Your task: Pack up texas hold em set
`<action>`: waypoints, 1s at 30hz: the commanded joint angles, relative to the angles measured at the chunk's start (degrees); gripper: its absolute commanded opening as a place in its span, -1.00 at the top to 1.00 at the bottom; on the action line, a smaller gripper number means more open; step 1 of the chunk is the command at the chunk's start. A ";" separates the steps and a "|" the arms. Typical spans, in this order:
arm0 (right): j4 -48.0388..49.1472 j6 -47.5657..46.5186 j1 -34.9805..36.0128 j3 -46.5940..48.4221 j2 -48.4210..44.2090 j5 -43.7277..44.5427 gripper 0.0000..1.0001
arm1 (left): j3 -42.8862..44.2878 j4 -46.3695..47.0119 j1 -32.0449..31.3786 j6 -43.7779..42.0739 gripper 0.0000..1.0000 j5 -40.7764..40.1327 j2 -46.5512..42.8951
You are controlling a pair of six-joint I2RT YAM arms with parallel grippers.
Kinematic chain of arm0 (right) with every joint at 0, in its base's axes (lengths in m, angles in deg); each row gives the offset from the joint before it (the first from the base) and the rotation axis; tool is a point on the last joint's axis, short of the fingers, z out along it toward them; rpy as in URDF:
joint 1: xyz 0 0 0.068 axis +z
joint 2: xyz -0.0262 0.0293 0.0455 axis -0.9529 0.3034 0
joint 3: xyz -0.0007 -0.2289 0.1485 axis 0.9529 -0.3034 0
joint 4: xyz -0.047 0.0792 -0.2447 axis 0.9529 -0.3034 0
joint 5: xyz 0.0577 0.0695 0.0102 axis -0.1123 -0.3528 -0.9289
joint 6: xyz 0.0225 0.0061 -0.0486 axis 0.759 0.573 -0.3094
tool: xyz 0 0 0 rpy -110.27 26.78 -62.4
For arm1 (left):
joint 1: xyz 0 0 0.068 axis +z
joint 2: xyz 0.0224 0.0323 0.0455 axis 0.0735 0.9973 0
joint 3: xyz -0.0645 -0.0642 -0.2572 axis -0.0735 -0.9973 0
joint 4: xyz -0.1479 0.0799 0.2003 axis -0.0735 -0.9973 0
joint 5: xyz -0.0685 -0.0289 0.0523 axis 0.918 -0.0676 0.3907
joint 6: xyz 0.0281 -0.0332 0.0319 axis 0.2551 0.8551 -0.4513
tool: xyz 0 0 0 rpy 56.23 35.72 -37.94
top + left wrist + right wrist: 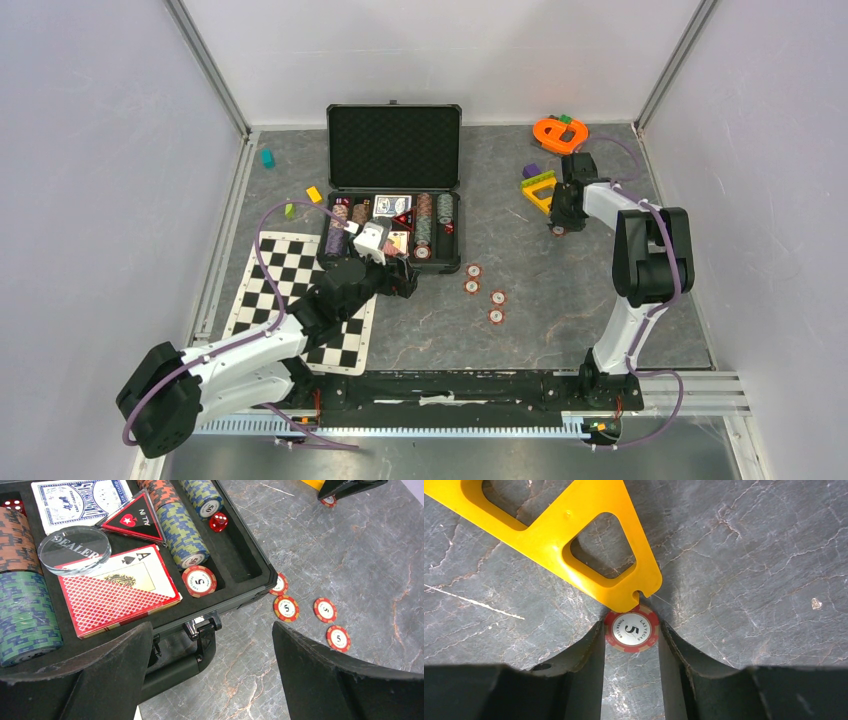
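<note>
**Q:** Where does the briefcase lie, and what does it hold?

**A:** Top view: it lies open on the grey surface toward 12 o'clock, with its foam lid raised at the far side. Left wrist view: the tray holds a red-backed card deck, a blue card deck, a clear dealer button, a triangular All In marker, rows of coloured chip stacks, a red die and a single chip lying flat.

**Q:** How does the left pincer stand?

**A:** It is wide open and holds nothing. It hovers above the case's handle at the near edge. Four loose chips lie on the surface at 4 o'clock from the case.

**Q:** And the right pincer?

**A:** It is at 2 o'clock in the top view, well apart from the case. Right wrist view: its jaws press both sides of a red-white poker chip that lies flat on the surface. At its 12 o'clock the chip touches the corner of a yellow toy.

**Q:** What else is shown?

**A:** A checkered mat lies at 8 o'clock from the case, and an orange toy lies at 12 o'clock from the yellow one.
</note>
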 commanded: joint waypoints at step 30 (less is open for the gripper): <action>-11.17 0.19 8.52 -9.94 -11.50 -3.40 1.00 | 0.60 1.58 0.03 1.25 -0.90 -0.22 1.24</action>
